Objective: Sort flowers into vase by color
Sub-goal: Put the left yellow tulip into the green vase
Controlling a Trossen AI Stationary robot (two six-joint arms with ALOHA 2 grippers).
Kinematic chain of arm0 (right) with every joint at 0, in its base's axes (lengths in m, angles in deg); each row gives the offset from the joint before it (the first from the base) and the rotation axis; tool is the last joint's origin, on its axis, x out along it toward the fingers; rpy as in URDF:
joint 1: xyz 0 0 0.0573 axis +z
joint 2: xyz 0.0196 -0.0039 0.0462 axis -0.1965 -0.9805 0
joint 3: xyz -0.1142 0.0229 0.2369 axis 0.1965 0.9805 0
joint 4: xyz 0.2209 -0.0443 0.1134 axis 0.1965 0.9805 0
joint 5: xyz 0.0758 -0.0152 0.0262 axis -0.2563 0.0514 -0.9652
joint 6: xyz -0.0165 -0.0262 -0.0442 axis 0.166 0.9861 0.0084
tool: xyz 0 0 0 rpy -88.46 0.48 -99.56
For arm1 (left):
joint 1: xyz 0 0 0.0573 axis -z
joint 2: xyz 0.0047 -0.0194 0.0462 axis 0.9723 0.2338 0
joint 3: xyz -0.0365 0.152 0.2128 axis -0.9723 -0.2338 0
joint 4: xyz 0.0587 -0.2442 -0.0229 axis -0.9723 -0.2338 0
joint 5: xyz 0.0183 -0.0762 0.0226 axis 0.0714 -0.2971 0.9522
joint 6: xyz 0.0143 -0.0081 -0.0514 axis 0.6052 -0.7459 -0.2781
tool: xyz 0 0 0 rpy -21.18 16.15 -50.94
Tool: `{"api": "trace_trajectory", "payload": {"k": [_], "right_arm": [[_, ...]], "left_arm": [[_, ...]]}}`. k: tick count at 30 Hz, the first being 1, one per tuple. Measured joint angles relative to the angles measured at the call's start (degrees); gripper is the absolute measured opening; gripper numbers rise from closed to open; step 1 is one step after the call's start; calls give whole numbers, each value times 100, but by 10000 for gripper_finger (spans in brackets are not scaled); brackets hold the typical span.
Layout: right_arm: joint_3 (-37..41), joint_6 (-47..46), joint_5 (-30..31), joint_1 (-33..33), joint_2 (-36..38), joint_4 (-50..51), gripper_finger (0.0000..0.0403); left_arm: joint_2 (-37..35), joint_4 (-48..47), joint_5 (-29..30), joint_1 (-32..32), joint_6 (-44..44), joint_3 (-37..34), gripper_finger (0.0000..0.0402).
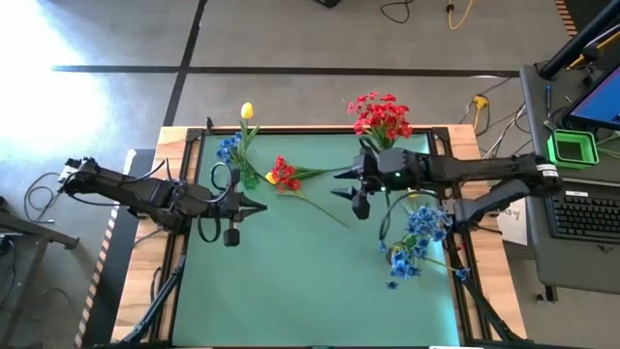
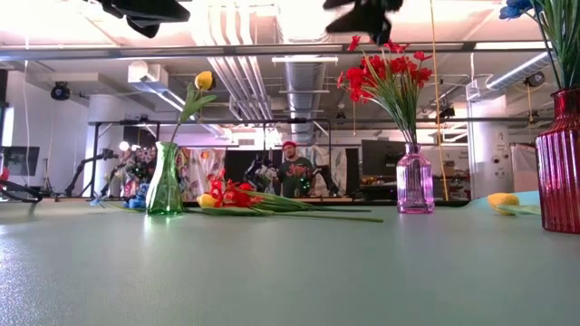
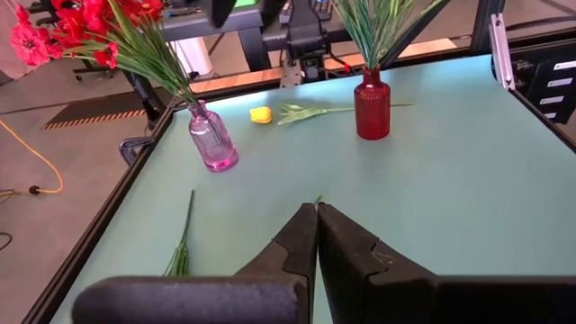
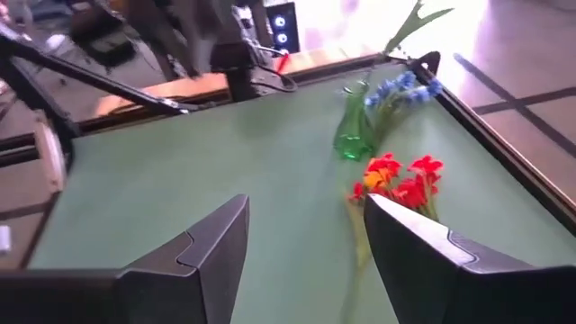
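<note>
In the low view both arms are cut off by the top edge, so only dark undersides show, and the red vase (image 2: 559,163) at the right is sliced by the frame edge with its blue blooms mostly out of sight. The left wrist view crops the blooms above that vase and the stem (image 3: 182,245) lying near the table's edge. From above, the right arm covers the pink vase (image 1: 386,145), and what seems to be a yellow tulip (image 1: 396,258) lies half hidden among the blue blossoms (image 1: 422,231).
</note>
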Motion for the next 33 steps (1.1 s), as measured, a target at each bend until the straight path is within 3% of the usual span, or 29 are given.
{"api": "trace_trajectory", "payload": {"k": [9, 33], "right_arm": [[535, 269, -261, -124, -323, -631, 188], [1149, 335, -409, -482, -312, -959, 127]], "left_arm": [[0, 7, 0, 0, 7, 0, 0], [0, 13, 2, 0, 22, 0, 0]]}}
